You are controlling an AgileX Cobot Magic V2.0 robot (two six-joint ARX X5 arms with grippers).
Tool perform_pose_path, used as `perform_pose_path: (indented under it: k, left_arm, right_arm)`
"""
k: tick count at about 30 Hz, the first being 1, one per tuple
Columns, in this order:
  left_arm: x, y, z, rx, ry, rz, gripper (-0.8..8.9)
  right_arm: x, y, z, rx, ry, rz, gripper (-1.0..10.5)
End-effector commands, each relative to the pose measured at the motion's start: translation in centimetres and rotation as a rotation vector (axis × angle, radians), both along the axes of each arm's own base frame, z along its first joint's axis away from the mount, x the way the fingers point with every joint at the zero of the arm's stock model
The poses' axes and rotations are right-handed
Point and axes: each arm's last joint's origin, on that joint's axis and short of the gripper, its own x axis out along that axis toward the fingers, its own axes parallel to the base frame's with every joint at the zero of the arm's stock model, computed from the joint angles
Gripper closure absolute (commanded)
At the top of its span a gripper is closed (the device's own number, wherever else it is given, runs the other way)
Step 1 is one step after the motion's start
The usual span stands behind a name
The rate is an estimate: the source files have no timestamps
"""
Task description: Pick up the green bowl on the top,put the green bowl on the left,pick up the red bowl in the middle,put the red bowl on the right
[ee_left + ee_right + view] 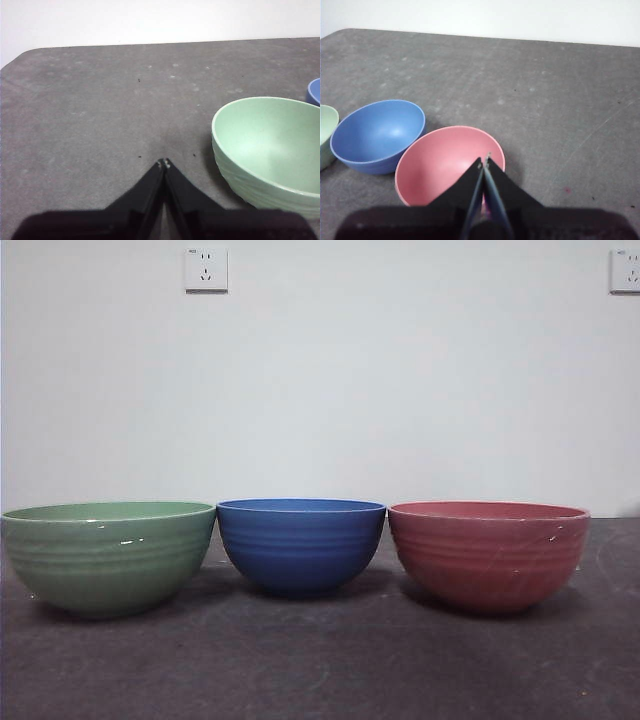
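**Three bowls in a row, both my grippers empty**

So here's where things sit. On my grey table (320, 670) there are three ribbed bowls lined up side by side, all upright, nothing stacked. From the front view: the green bowl (108, 556) is on the left, the blue bowl (301, 543) is in the middle, and the red bowl (488, 554) is on the right. The blue one sits a little further back than the other two. The green rim looks like it's just about touching the blue bowl, though I can't say for sure. Between blue and red there's a sliver of a gap. The red one has some faint white scuffs on its outside.

My left gripper (163, 162) has its jaws pressed together, tips meeting, holding nothing. It hangs over bare table, with the green bowl (270, 150) close beside it but not in contact. A bit of the blue bowl (314, 91) peeks in at the edge of that wrist view.

My right gripper (484, 161) is the same story: jaws pressed together, nothing pinched. It's above the red bowl (442, 167), near its rim, with the blue bowl (377, 132) right beside the red one.

Behind it all is a white wall (400, 390) with two power sockets (206, 269).
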Motion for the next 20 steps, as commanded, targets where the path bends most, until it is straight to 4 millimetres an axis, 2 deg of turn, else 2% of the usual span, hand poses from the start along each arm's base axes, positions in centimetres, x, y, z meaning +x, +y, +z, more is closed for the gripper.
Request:
perform_pose_path:
  k: [1,12,14,16,20]
  left_arm:
    - [0.1,0.0,-0.5,-0.006,0.013,0.003,8.17]
    - [0.1,0.0,-0.5,-0.006,0.013,0.003,8.17]
    - [0.1,0.0,-0.5,-0.006,0.013,0.003,8.17]
    - [0.1,0.0,-0.5,-0.006,0.013,0.003,8.17]
    - [0.1,0.0,-0.5,-0.006,0.014,0.003,8.17]
  right_arm:
    - [0.0,0.0,0.0,0.007,0.002,-0.005,9.4]
    - [0.0,0.0,0.0,0.005,0.002,-0.005,9.5]
    - [0.0,-0.1,0.1,-0.060,-0.031,-0.028,9.5]
    - [-0.6,-0.6,0.2,-0.124,-0.064,-0.067,9.5]
    - [-3.2,-2.1,0.4,-0.117,-0.145,-0.202,9.5]
